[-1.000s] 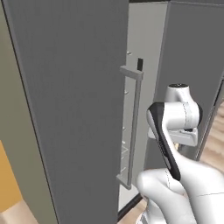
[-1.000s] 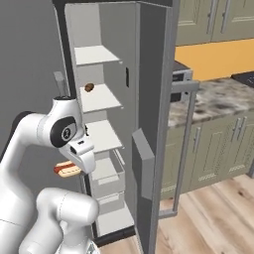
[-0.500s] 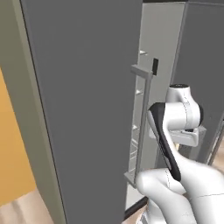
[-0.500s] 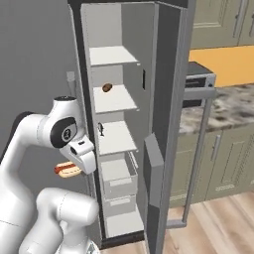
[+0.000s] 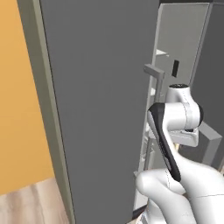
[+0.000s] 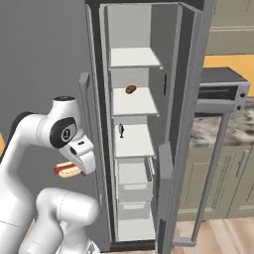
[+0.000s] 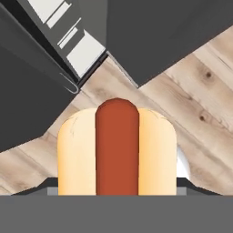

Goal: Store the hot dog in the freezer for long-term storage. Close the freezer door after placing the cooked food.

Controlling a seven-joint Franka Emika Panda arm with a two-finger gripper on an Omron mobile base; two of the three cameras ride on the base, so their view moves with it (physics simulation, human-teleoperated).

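The jaws are clamped on the hot dog (image 6: 68, 170), held low beside the open freezer (image 6: 133, 144); swinging it in could clip the freezer door (image 5: 100, 109) or a shelf (image 6: 132, 140) and knock it loose

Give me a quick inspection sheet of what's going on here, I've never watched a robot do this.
Surface: wooden floor under the hand.
Job's things: hot dog held in the gripper, outside the freezer; freezer door open.
Clutter: small brown item and small dark item on freezer shelves.
Grippers: shut on the hot dog; fingertips visible on either side of the bun.
Cables: nothing seen.
Surroundings: countertop oven, green cabinets, orange wall.
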